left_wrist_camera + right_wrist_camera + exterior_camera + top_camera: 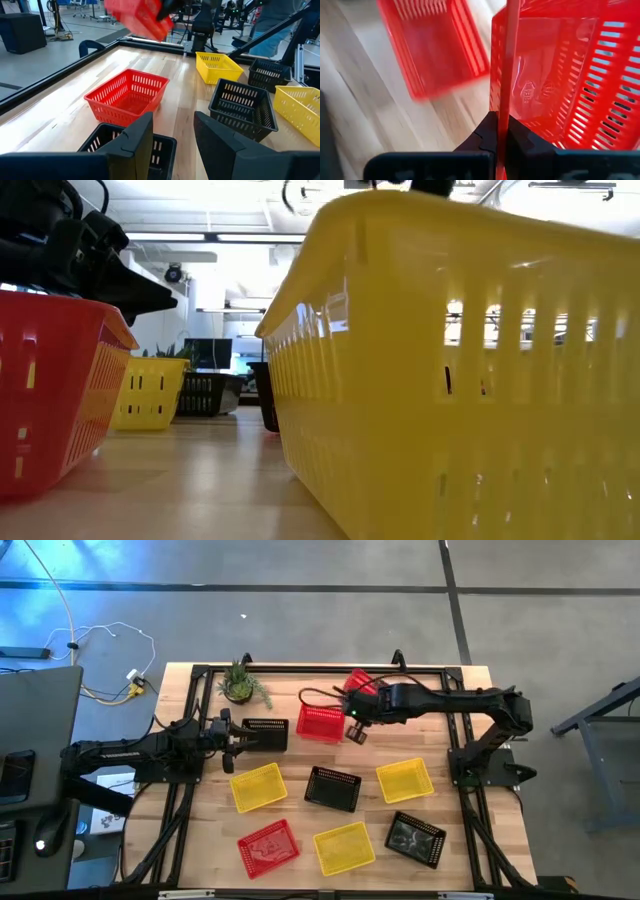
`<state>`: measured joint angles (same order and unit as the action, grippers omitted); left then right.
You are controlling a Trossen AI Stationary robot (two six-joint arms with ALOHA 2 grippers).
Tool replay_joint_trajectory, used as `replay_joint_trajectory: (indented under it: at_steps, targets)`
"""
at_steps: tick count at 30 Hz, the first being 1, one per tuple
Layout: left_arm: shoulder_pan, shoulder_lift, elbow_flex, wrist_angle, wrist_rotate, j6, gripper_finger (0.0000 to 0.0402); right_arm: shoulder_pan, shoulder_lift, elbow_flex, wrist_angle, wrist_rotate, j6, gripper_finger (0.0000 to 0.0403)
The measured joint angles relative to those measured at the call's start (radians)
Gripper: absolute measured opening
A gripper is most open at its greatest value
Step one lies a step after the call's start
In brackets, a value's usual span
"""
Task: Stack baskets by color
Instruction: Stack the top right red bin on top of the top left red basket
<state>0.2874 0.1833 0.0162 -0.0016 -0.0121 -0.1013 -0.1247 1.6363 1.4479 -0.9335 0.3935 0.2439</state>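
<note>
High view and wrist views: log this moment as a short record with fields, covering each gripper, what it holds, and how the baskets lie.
right gripper: shut on the wall of a red basket, carried tilted in the air near another red basket
left gripper: open, over a black basket
third red basket: near table edge, alone
yellow baskets: three, apart, unstacked
stacks so far: none
potted plant: far edge

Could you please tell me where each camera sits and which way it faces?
High: overhead, looking down; both arms, wooden table.
Low: table height, facing a yellow perforated plastic basket; left gripper's fingers at upper left.
Left wrist: over its open left gripper, facing a red mesh basket.
Right wrist: right gripper shut on a lifted red basket, also overhead.
</note>
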Motion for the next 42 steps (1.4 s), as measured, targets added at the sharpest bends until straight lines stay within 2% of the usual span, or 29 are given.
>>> replay_joint_trajectory:
  at_steps: [10, 19, 21, 27, 34, 37, 42]
  targets:
    - [0.000, 0.000, 0.000, 0.000, 0.000, -0.001, 0.0131, 0.003, 0.000, 0.077, 0.281, -0.002, -0.170, 0.0000]
    - [0.000, 0.000, 0.000, 0.000, 0.000, 0.000, 0.0131, 0.008, 0.041, 0.079, 0.548, -0.080, -0.310, 0.0000]
    - [0.000, 0.000, 0.000, 0.000, 0.000, -0.001, 0.0131, 0.007, 0.069, 0.079, 0.553, -0.114, -0.311, 0.0000]
    - [0.000, 0.000, 0.000, 0.000, 0.000, 0.000, 0.0131, 0.004, 0.126, 0.078, 0.501, -0.119, -0.303, 0.0000]
    - [0.000, 0.000, 0.000, 0.000, 0.000, -0.003, 0.0131, -0.007, 0.154, 0.077, 0.416, -0.208, -0.257, 0.0000]
    - [0.000, 0.000, 0.000, 0.000, 0.000, -0.003, 0.0131, -0.011, 0.154, 0.080, 0.398, -0.214, -0.248, 0.0000]
    - [0.000, 0.000, 0.000, 0.000, 0.000, -0.003, 0.0131, -0.023, 0.170, 0.184, 0.289, -0.221, -0.244, 0.0000]
